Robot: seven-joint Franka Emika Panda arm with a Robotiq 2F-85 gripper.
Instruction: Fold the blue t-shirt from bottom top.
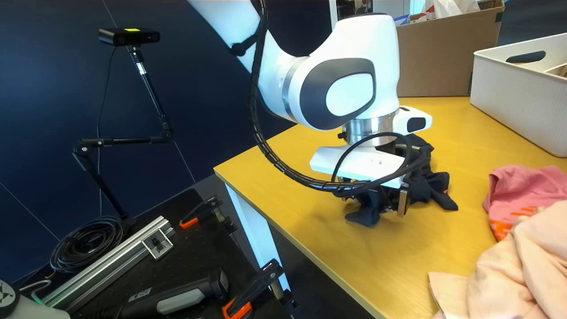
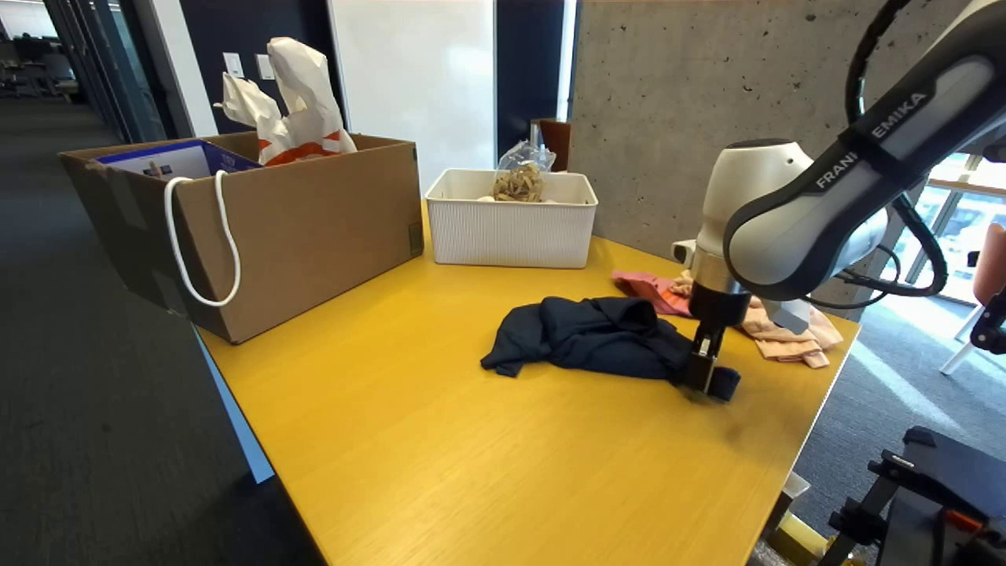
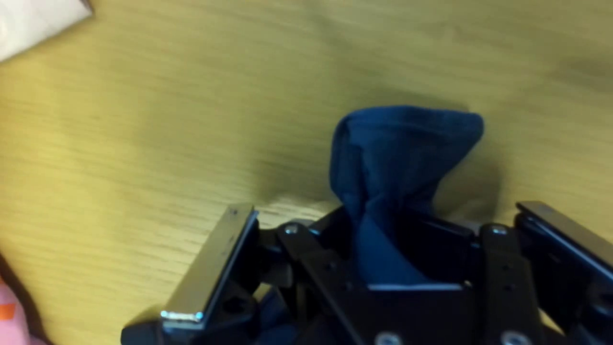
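The dark blue t-shirt lies crumpled in a long heap on the yellow table. In an exterior view it shows partly behind my gripper, with a dark fold on the far side and a small end poking out in front. My gripper also shows in an exterior view, low at the table at one end of the shirt. In the wrist view the shirt's end is bunched between my fingers, which are shut on it. The part under the gripper is hidden.
A pink cloth and a peach cloth lie beside the shirt. A white bin and a big cardboard box stand at the back of the table. The table's edge runs near the gripper.
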